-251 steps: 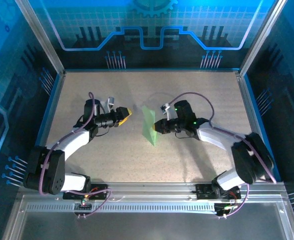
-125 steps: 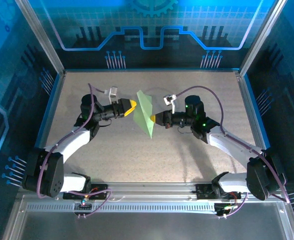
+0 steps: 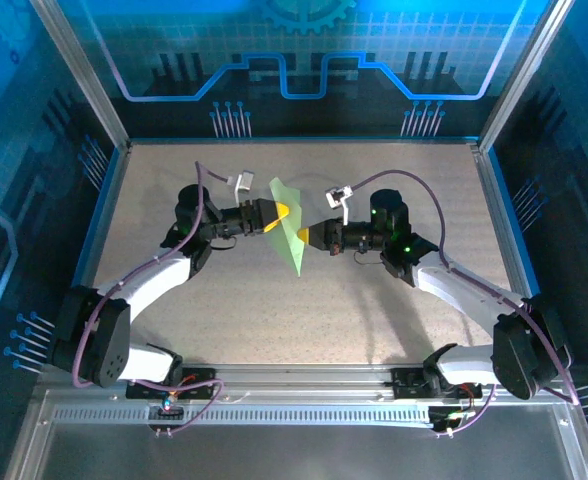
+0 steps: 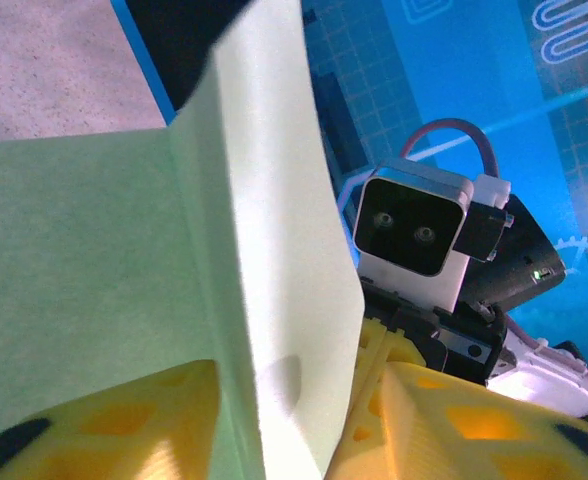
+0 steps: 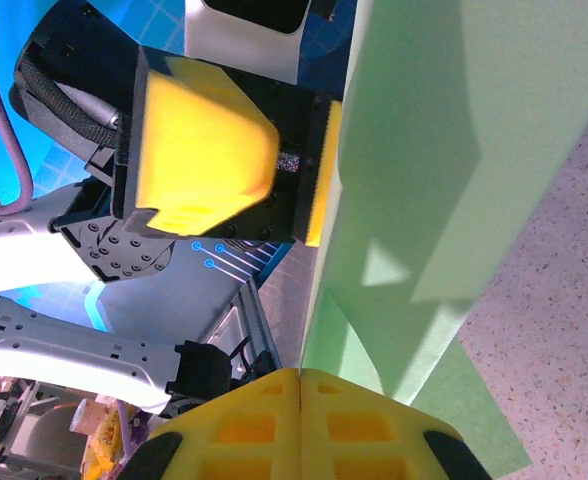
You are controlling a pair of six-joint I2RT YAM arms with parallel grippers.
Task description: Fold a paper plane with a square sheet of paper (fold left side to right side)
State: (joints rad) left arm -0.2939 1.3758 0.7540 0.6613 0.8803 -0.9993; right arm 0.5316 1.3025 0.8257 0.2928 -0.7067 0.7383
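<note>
A: Where's the paper plane [image 3: 292,245]?
B: Held up off the table [image 3: 374,180], mid-workspace, between the two arms. Right gripper [image 3: 305,237] is clamped tight on its edge.
A: Left gripper [image 3: 283,212]?
B: Jaws partly apart, straddling a raised flap [image 4: 274,250] from the opposite side. Can't tell if its fingers [image 4: 124,420] touch the paper.

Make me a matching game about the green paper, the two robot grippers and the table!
Things:
1. left gripper
2. right gripper
3. green paper
4. table

States:
A. speckled and pale
B. shut, pinching the paper
C. open, one finger on each side of the paper
D. folded, between the two grippers

Pairs: 1-C, 2-B, 3-D, 4-A
</note>
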